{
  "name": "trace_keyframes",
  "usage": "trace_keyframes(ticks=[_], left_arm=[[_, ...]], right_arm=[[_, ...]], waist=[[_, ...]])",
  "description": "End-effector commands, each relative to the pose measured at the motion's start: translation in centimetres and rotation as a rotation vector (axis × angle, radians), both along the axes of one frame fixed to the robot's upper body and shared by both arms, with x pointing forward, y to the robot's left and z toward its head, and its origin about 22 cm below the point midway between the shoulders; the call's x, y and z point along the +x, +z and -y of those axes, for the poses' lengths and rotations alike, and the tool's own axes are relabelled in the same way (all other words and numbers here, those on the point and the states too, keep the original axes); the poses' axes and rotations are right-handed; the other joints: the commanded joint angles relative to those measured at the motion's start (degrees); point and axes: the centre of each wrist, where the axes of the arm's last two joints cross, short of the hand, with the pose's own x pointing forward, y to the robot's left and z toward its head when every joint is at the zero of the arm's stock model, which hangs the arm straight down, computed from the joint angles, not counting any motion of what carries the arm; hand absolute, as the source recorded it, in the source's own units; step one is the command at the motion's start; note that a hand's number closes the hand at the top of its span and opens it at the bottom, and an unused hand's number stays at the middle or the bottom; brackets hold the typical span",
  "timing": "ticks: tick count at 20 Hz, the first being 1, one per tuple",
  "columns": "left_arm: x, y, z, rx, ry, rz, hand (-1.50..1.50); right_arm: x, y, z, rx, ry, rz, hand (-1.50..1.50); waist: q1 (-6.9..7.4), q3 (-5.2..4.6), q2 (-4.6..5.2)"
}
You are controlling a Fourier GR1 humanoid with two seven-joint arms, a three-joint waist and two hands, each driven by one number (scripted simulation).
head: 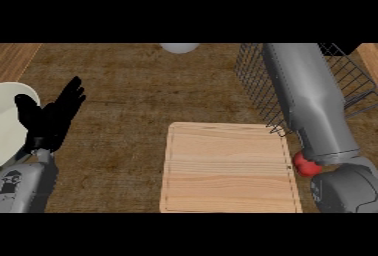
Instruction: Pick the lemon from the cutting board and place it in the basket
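My cutting board [230,167] lies bare in the middle of the tabletop [140,85], with no lemon on it, so I judge the pick is already behind me and the placing is what is in hand. My right forearm [306,100] reaches up along the right side and over the wire basket [255,80], and it runs out past the top of the view, so my right robot hand is not to be seen at all; I cannot tell whether it has its fingers round the lemon or has let it go. The lemon itself shows nowhere: not on the board, not on the bare wood, and what I can see of the basket through its wires is mostly hidden by my own arm, so I cannot say whether anything is inside it. What is left, as I judge it, is either the release into the basket or bringing the arm back. My left robot hand [48,120] rests at the left edge, open with fingers straight and pointing up, holding nothing, over the rim of a pale plate [9,105]; I see nothing on the part of the plate that shows. A small red thing [304,165] sits just beside the board's right edge, partly under my right arm, and a pale round thing [179,47] is at the far edge.
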Motion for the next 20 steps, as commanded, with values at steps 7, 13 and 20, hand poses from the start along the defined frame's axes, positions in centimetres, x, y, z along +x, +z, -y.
trace_keyframes(ticks=[7,13,20], left_arm=[[0.5,0.7,1.4,0.007,-0.021,-0.002,0.00],[-0.8,-0.7,-0.2,-0.007,-0.001,-0.021,0.00],[-0.3,-0.8,-0.7,0.009,0.023,-0.024,0.00]], right_arm=[[-0.9,-3.6,0.1,0.183,-0.179,0.100,-1.50],[-1.3,-1.1,1.2,0.179,-0.188,0.289,-1.50],[-3.1,2.6,4.4,0.223,-0.242,0.603,-1.50]], waist=[[0.98,0.09,-0.14],[0.86,0.05,-0.43],[-0.83,0.05,-1.13]])
